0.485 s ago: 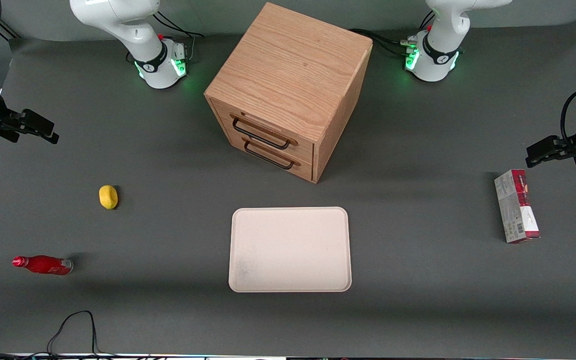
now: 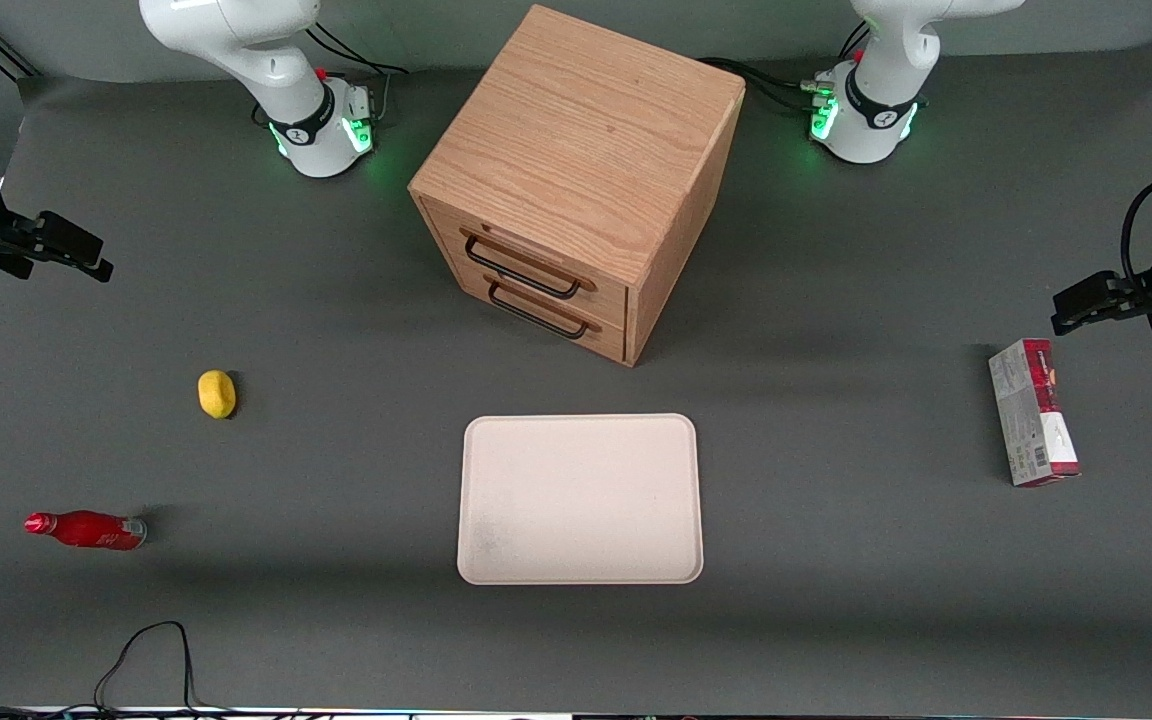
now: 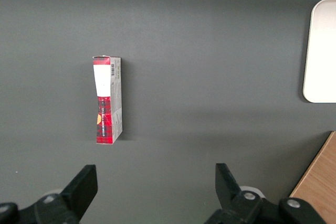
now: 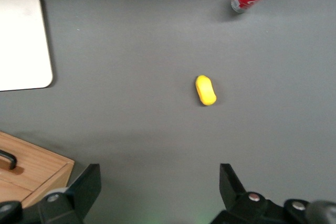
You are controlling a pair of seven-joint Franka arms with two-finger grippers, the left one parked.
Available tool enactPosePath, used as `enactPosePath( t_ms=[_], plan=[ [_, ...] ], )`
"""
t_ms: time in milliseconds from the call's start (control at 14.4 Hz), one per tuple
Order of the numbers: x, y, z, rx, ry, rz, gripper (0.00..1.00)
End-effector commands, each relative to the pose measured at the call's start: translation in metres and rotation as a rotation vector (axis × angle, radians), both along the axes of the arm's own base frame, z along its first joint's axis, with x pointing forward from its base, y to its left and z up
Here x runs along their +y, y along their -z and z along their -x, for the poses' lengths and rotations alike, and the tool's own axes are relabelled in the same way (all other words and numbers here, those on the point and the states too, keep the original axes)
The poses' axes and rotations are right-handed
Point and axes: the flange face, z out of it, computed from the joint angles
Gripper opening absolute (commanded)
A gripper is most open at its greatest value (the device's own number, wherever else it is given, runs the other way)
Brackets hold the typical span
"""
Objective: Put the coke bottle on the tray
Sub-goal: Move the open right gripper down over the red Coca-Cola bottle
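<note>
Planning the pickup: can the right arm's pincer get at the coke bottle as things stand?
Probably yes. The open pincer hangs apart from the coke bottle, only bare table between; the lemon lies aside.

A dark grey table (image 2: pixel 836 560) is carrying everything, with the gripper (image 2: pixel 86 262) hanging above its working-arm end, fingers spread apart. The lemon (image 2: pixel 217 393) is lying nearer the front camera than the gripper, the coke bottle (image 2: pixel 86 529) nearer still. The tray (image 2: pixel 581 498) and wooden drawer cabinet (image 2: pixel 576 180) are sitting mid-table, well apart from the gripper, the red-and-grey carton (image 2: pixel 1033 411) lying toward the parked arm's end.
</note>
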Motion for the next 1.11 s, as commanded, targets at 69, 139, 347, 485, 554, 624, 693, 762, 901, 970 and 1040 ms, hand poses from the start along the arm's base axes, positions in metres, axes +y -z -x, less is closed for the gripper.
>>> enactPosePath(
  t_ms=[69, 139, 347, 485, 554, 624, 693, 762, 901, 970, 1040],
  plan=[
    [-0.051, 0.011, -0.032, -0.035, 0.021, 0.062, 1.00],
    [-0.070, 0.012, -0.050, -0.037, -0.001, 0.075, 1.00],
    [-0.121, 0.049, -0.106, -0.022, -0.031, 0.061, 1.00],
    [-0.147, 0.083, -0.135, 0.001, -0.073, 0.064, 1.00],
    [-0.161, 0.103, -0.145, -0.010, -0.067, 0.045, 1.00],
    [-0.170, 0.118, -0.152, -0.041, -0.075, 0.010, 1.00],
    [-0.175, 0.135, -0.160, -0.062, -0.107, -0.008, 1.00],
    [-0.183, 0.155, -0.166, -0.064, -0.129, -0.003, 1.00],
    [-0.188, 0.192, -0.181, -0.092, -0.136, 0.019, 1.00],
    [-0.188, 0.209, -0.188, -0.103, -0.140, 0.028, 1.00],
    [-0.188, 0.225, -0.193, -0.106, -0.144, 0.036, 1.00]
  ],
)
